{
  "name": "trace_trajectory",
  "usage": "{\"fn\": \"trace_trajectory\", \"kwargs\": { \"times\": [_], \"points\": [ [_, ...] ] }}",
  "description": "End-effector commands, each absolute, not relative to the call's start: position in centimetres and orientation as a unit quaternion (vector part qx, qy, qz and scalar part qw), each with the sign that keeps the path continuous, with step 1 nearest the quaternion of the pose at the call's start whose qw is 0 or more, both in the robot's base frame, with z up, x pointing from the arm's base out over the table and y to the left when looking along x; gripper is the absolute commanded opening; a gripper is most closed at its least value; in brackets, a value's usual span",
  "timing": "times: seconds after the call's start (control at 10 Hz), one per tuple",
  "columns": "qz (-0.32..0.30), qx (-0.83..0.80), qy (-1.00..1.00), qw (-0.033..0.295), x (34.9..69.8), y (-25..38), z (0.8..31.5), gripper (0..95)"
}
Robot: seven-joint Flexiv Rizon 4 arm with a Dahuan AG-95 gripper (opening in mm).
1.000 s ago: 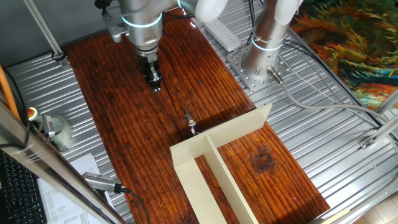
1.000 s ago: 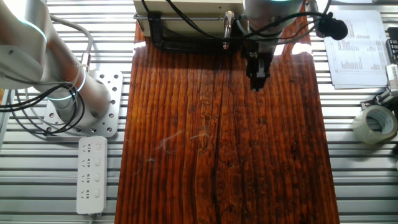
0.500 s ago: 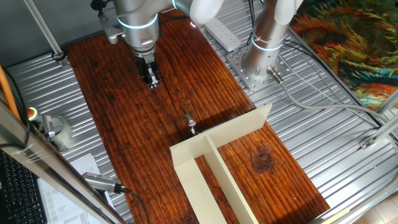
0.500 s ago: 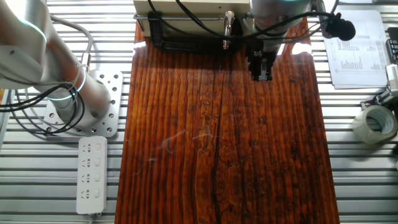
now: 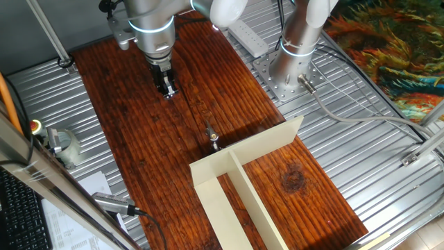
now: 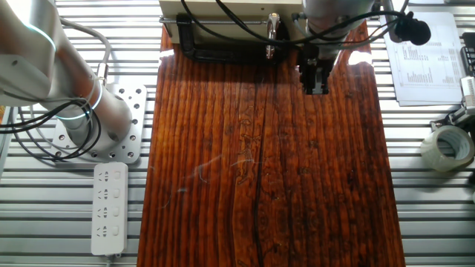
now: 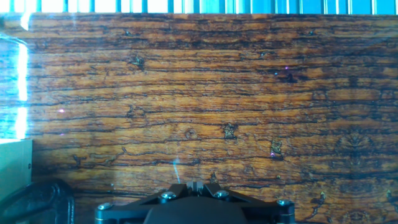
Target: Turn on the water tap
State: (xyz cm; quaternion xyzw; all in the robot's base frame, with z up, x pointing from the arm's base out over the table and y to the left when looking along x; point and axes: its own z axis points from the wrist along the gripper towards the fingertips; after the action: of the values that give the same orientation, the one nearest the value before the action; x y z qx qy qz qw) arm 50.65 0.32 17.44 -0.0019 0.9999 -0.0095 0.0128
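The water tap (image 5: 211,137) is a tiny silver stem with a thin lever, standing on the wooden board just behind the cream divider walls. In the other fixed view the tap (image 6: 273,28) sits at the end of a black C-clamp (image 6: 223,52). My gripper (image 5: 166,88) hangs over the board beyond the tap, apart from it, with its fingers together and nothing between them. It stands right of the tap in the other fixed view (image 6: 315,83). In the hand view the gripper (image 7: 194,185) is shut and the tap is out of view.
Cream divider walls (image 5: 236,173) stand in a T on the near part of the board. The arm's base (image 5: 295,62) and a power strip (image 6: 109,208) are beside the board. A tape roll (image 6: 447,148) and papers (image 6: 423,52) lie on the other side.
The gripper has moved a little farther from the tap and slightly sideways, staying shut. The tap and clamp have not moved.
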Motion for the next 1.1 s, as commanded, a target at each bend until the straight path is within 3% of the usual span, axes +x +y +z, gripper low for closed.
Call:
{"fn": "trace_trajectory", "kwargs": {
  "times": [0.1, 1.1],
  "points": [
    [-0.01, -0.002, 1.0, 0.01, 50.6, 0.31, 17.45, 0.0],
    [-0.01, -0.015, 1.0, 0.009, 50.6, 0.32, 17.46, 0.0]
  ]
}}
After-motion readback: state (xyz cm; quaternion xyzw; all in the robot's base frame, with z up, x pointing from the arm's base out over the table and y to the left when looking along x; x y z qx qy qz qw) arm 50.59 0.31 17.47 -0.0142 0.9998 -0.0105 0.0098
